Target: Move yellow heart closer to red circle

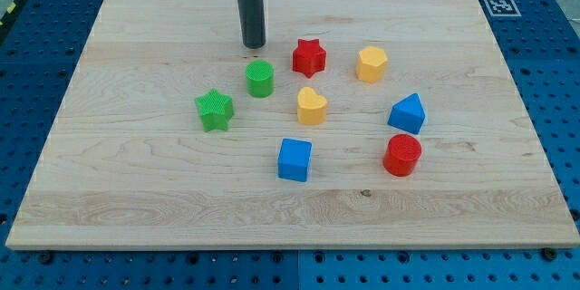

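Note:
The yellow heart [311,106] lies near the middle of the wooden board. The red circle [401,155] lies to its lower right, well apart from it. My tip [254,45] rests on the board toward the view's top, up and left of the heart, just above the green circle [260,79]. It touches no block.
A red star [308,56] and a yellow hexagon [371,63] lie above the heart. A blue triangle [408,113] sits above the red circle. A blue cube [294,159] lies below the heart, a green star [215,110] to its left. The wooden board [136,190] has blue pegboard around it.

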Robot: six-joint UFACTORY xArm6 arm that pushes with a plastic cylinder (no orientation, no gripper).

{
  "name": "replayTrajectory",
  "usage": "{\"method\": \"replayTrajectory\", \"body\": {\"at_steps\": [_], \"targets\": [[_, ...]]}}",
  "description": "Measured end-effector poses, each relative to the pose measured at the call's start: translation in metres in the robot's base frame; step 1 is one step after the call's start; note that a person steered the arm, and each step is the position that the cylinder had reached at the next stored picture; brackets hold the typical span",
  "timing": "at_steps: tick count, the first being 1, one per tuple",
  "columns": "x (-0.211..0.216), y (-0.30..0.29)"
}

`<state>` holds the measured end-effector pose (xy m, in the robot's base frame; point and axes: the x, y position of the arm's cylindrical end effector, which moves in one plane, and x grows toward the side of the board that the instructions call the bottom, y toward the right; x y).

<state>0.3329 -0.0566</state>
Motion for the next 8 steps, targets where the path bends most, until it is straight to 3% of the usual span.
{"method": "replayTrajectory", "body": {"at_steps": [8], "targets": [[0.137, 0.079]]}}
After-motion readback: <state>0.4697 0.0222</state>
